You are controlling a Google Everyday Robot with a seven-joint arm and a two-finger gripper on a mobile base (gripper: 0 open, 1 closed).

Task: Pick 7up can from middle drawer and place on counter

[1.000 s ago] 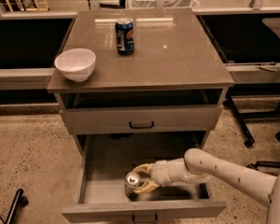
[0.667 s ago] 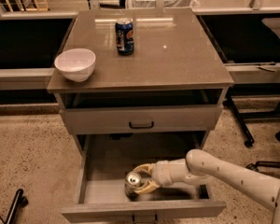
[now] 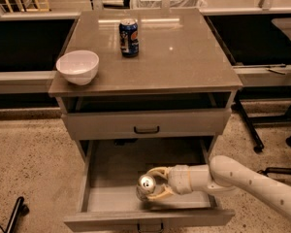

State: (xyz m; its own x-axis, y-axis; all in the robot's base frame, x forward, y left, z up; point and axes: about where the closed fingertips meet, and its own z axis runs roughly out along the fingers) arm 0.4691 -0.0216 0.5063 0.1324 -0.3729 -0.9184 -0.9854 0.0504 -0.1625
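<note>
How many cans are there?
2. The dark blue can stands on the counter; the 7up can is in the open middle drawer, held in the gripper. The shut drawer may hide more.

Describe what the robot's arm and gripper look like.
The arm is a smooth, rounded cream-white tube with a ribbed wrist collar; no cables or markings show. The gripper, in the open grey wooden drawer around the silvery 7up can, has two curved pale-yellow fingers.

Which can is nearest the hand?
The silvery 7up can, gripped by the hand in the open middle drawer; the dark blue can stands on the counter.
</note>
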